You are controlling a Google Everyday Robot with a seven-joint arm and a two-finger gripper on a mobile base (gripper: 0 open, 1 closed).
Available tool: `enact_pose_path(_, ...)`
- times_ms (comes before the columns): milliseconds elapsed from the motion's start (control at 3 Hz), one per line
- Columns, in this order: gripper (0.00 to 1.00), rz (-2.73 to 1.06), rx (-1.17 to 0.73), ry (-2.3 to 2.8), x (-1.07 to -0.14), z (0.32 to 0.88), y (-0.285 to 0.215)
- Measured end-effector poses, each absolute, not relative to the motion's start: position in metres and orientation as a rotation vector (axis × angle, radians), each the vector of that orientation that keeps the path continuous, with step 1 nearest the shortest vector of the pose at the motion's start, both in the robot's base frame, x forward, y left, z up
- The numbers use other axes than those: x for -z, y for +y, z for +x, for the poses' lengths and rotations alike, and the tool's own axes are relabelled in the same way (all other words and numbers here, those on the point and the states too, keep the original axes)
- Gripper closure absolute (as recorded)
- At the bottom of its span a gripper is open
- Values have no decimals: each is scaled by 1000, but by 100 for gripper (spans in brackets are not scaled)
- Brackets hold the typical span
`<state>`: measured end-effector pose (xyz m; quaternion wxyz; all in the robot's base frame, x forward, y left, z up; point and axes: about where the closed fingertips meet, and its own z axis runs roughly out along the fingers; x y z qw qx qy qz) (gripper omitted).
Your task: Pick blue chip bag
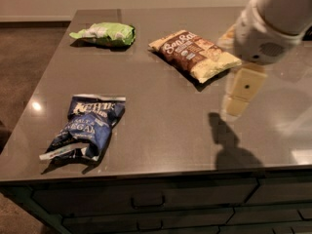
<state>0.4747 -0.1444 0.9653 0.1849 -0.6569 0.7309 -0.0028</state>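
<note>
Over the bench's (165,116) right side, gripper (237,104) hangs well apart from blue bag (87,126); arm cropped, gripper fully open.
</note>
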Motion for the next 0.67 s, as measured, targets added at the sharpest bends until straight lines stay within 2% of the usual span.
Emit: enact_pose_path(667,0,-2039,-100,1821,-947,491,-38)
